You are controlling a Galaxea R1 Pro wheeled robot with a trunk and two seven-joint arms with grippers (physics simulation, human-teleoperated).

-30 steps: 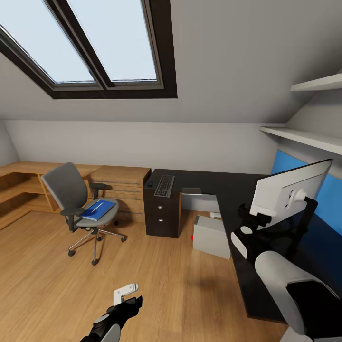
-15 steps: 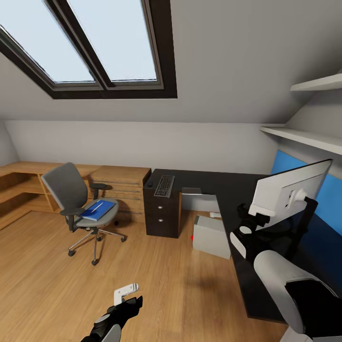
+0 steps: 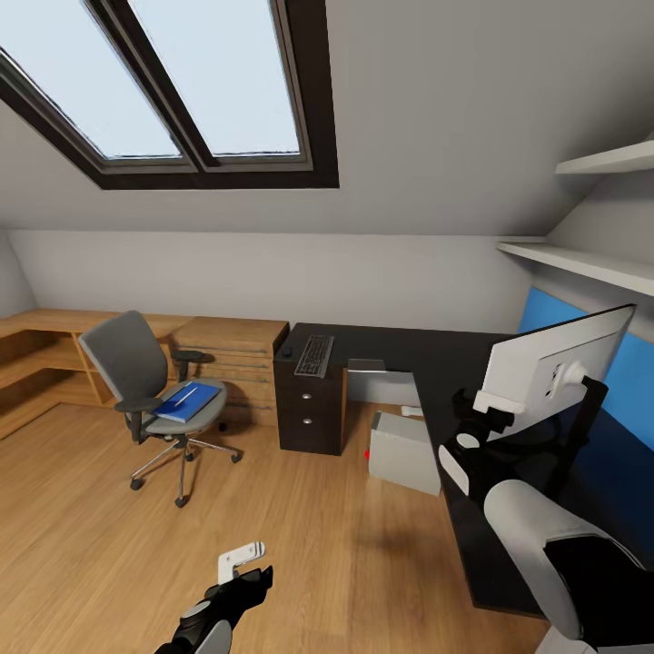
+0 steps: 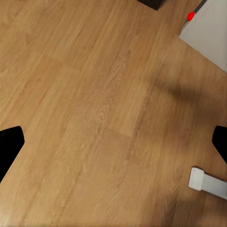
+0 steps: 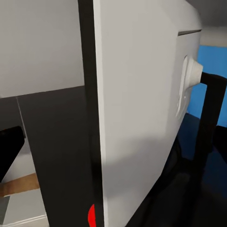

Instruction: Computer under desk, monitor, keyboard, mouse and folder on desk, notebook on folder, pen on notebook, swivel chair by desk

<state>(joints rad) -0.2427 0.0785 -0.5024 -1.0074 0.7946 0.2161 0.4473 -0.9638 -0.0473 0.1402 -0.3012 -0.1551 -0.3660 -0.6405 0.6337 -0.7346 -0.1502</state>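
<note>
With the right gripper (image 3: 479, 406) open around the lower corner of the monitor (image 3: 554, 363) over the desk (image 3: 427, 363) near its front edge, set down squarely, stand flat, clear of that edge; left gripper (image 3: 243, 559) open over the floor.

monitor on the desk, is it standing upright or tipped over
Upright. The monitor stands on its thin black stand on the desk, light grey back toward the camera, with the right end effector at its lower corner.
</note>
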